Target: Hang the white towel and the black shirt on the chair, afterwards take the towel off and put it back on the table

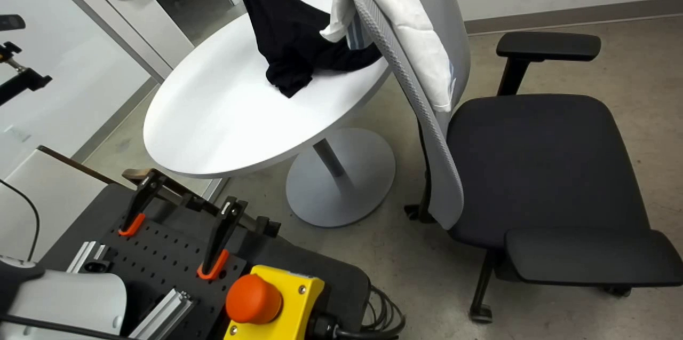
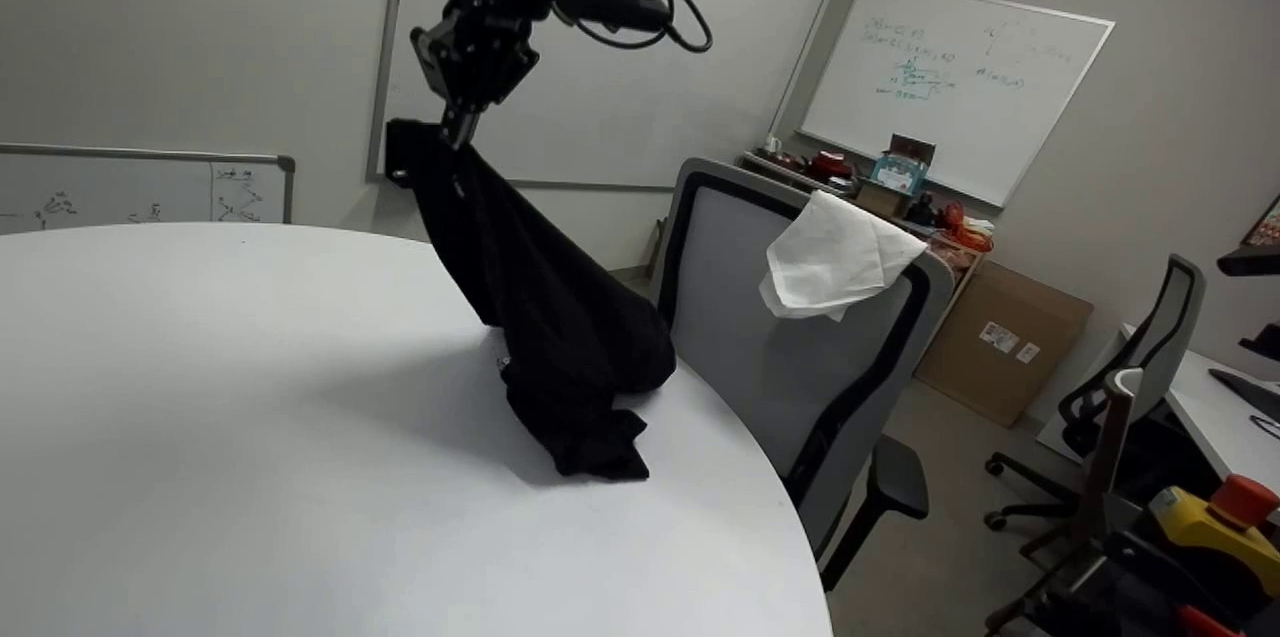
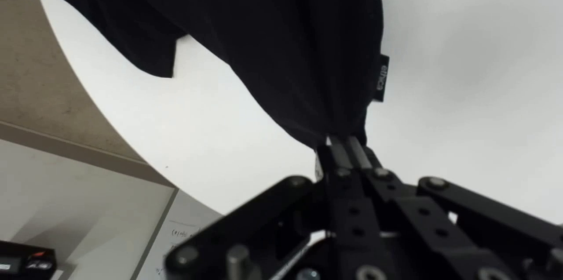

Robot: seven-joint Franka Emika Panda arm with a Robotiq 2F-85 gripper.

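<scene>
The black shirt (image 2: 580, 337) hangs from my gripper (image 2: 460, 129) in an exterior view, its lower folds lying on the white round table (image 2: 250, 477) near the edge by the chair (image 2: 730, 317). In the wrist view, my gripper (image 3: 348, 150) is shut with a corner of the black shirt (image 3: 286, 51) pinched between the fingertips. A small label sticks out from the cloth's side. Over the top of the chair's back drapes the white towel (image 1: 411, 25), falling down both faces. My gripper is almost wholly cut off at the top of that exterior view.
The chair's armrest (image 1: 549, 46) and black seat (image 1: 544, 169) lie beyond the backrest. In the foreground, clamps (image 1: 219, 238) and a yellow emergency-stop box (image 1: 299, 297) sit on a dark cart. A small whiteboard (image 2: 140, 187) stands behind the table.
</scene>
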